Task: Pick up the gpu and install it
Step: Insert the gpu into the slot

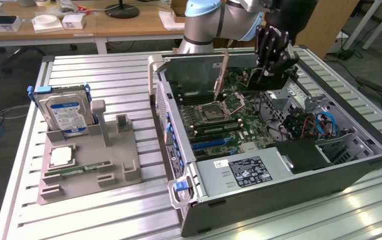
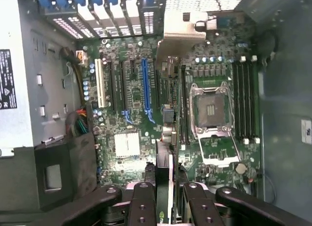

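Evidently the gripper (image 1: pixel 272 67) grasps the gpu (image 2: pixel 165 158) edge-down above the motherboard (image 1: pixel 223 124), upper centre of the exterior view; pickup is done, slot seating is not.

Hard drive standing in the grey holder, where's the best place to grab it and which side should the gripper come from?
Probably from straight above, pinching the hard drive across its two broad faces near the top edge. It stands upright with its lower end sunk in the grey holder, so the upper part is free.
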Controlling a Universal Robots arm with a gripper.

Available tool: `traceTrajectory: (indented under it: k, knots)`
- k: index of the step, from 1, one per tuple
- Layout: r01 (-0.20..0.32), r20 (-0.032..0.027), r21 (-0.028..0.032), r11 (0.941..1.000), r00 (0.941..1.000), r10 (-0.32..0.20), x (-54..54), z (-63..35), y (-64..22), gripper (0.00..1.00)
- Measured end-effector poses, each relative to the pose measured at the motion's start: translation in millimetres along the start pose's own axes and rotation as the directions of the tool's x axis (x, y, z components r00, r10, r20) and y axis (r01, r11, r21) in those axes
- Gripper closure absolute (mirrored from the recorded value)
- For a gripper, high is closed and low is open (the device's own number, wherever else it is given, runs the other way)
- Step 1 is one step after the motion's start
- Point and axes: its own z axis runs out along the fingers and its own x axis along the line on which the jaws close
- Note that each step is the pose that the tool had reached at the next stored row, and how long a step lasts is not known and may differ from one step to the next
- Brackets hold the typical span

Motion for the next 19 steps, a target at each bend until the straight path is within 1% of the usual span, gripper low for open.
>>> traceTrajectory:
  k: [5,6,7,9,10,11,19]
  knots:
    - [0.026,-0.0003,-0.0015,0.9997,0.9997,-0.026,4.9,7.6,-0.3,0.73]
    - [0.028,-0.0004,-0.0009,0.9996,0.9996,-0.028,6.6,8.4,-0.1,0.73]
    - [0.029,0.0,0.001,0.9996,0.9996,-0.029,7.8,9.4,0.0,0.73]
    - [0.034,0.0,0.0018,0.9994,0.9994,-0.034,9.7,10.4,0.4,0.73]
    - [0.038,-0.0008,0.002,0.9993,0.9993,-0.038,9.7,11.1,0.9,0.73]
    - [0.042,-0.0034,0.002,0.9991,0.9991,-0.042,9.7,11.5,0.8,0.73]
    - [0.062,-0.0055,0.0021,0.9981,0.9981,-0.062,9.8,16.6,1.3,0.73]
